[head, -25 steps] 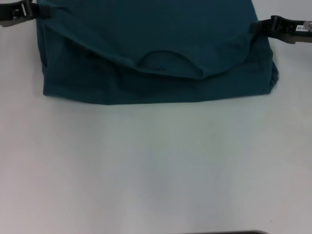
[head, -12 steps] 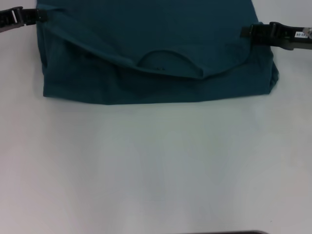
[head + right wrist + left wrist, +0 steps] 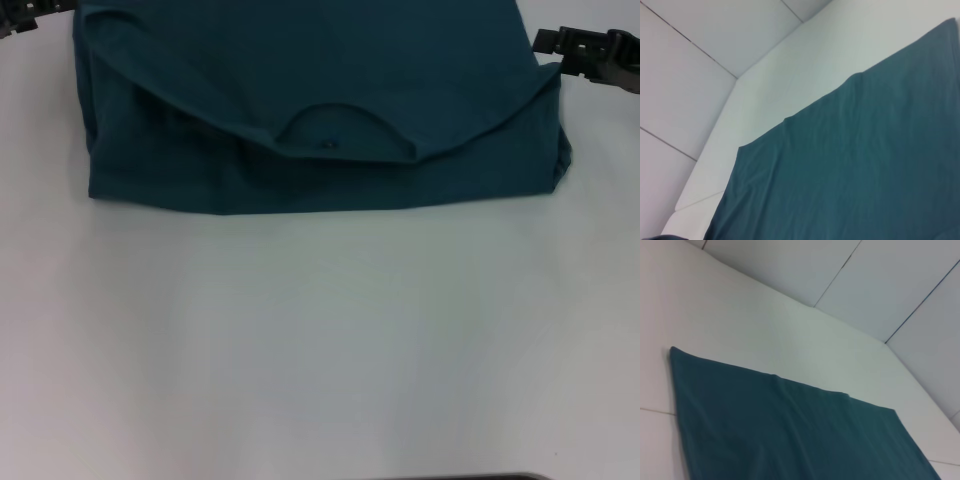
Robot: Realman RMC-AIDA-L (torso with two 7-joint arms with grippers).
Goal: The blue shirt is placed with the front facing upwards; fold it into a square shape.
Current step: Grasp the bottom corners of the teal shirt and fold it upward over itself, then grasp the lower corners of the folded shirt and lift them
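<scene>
Blue shirt (image 3: 320, 100) folded, long axis sideways, neckline facing the robot

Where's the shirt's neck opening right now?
In the head view the neck opening sits mid-width on the blue shirt, on the edge of the folded-over top layer, roughly midway between the left gripper and right gripper.

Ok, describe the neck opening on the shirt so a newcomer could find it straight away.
Start at the white table: the blue shirt lies folded across its far part, with the left gripper and right gripper by the folded-over flap's left and right ends. The neck opening sits mid-width on the folded-over flap's near edge. It is the only curved ribbed arch on plain cloth, with a small dark label inside.
</scene>
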